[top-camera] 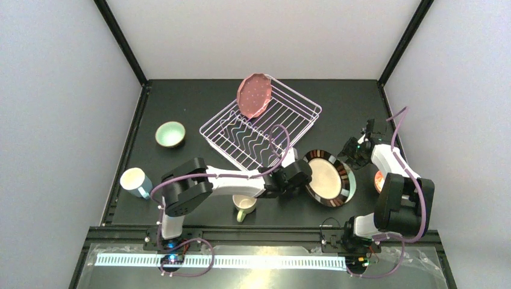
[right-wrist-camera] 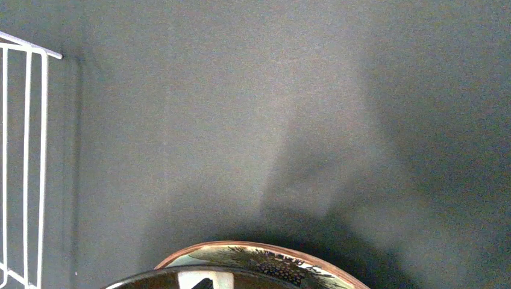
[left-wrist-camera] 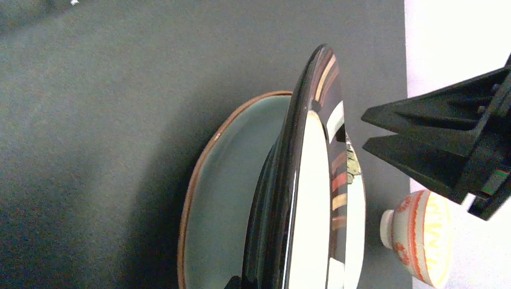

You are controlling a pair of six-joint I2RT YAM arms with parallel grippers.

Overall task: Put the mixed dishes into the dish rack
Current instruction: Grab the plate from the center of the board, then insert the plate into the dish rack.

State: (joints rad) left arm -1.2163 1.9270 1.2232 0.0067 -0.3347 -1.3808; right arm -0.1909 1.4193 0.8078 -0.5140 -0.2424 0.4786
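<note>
My left gripper [top-camera: 303, 175] is shut on the near-left rim of the dark-rimmed plate [top-camera: 328, 177] and holds it tilted up on edge over the mint flowered plate [top-camera: 352, 188]. In the left wrist view the dark-rimmed plate [left-wrist-camera: 301, 198] stands edge-on above the mint plate [left-wrist-camera: 226, 198]. My right gripper [top-camera: 351, 150] is open and empty just beyond the plates; it also shows in the left wrist view [left-wrist-camera: 363, 129]. The dish rack [top-camera: 283, 129] holds the pink dotted plate [top-camera: 254, 95] leaning at its far corner. The small orange-patterned bowl [left-wrist-camera: 422, 238] lies by the right arm.
The pale-green bowl [top-camera: 170, 133] sits left of the rack. The light-blue mug [top-camera: 135, 182] stands at the table's left edge. The cream mug [top-camera: 244, 206] sits under my left forearm. A rack corner [right-wrist-camera: 24, 120] shows in the right wrist view.
</note>
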